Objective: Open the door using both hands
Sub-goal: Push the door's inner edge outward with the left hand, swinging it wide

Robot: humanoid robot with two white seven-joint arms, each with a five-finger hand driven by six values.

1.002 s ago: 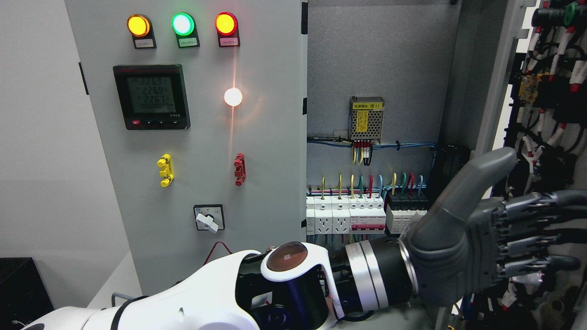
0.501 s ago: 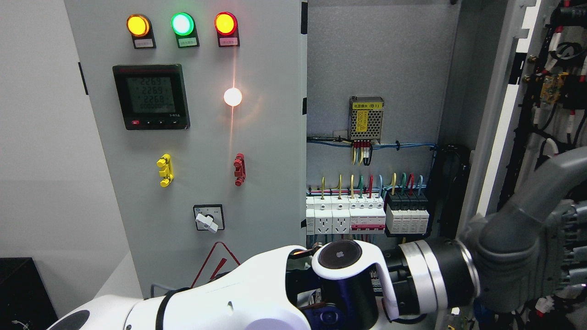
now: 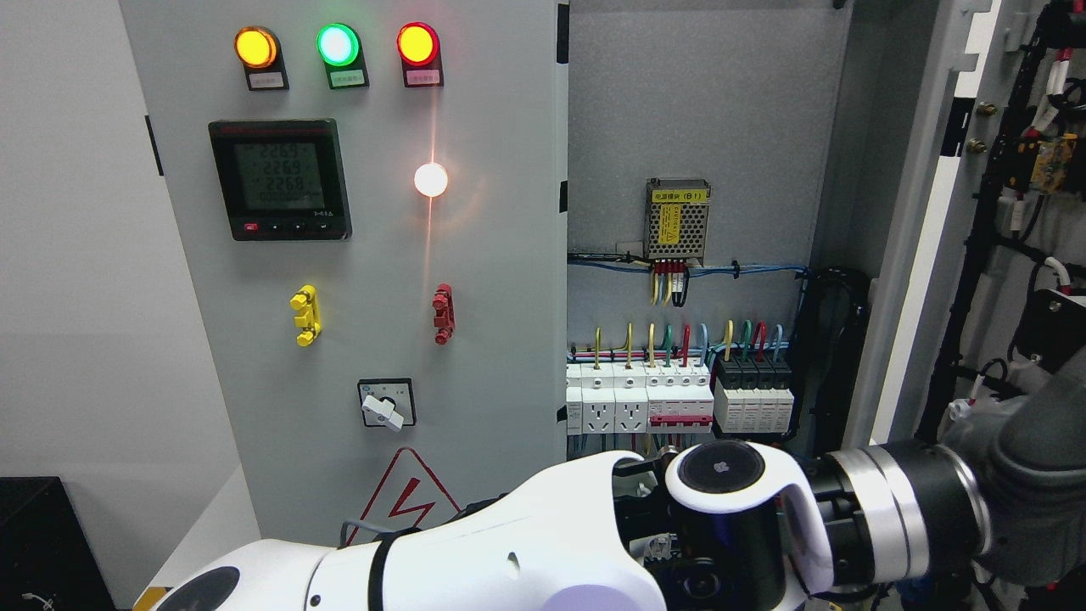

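Note:
The grey electrical cabinet has two doors. Its left door (image 3: 492,280) is closed and carries three lit lamps, a digital meter (image 3: 280,178), yellow and red handles and a rotary switch. The right door (image 3: 920,255) stands swung open at the far right, its wired inner side (image 3: 1031,170) facing me. My left arm (image 3: 594,543) comes in from the lower left and reaches across the bottom of the picture. Its grey hand (image 3: 1039,475) lies against the open door's inner side, mostly cut off by the picture's right edge. My right arm does not show.
Inside the open cabinet are a perforated power supply (image 3: 677,222), blue cabling and a row of white and black breakers (image 3: 679,399). A warning triangle (image 3: 407,496) marks the left door's lower part. A black box (image 3: 38,543) sits at the lower left.
My left arm has swept to the right, carrying the hand mostly out of the picture. The right door has swung further open, and the warning triangle now shows.

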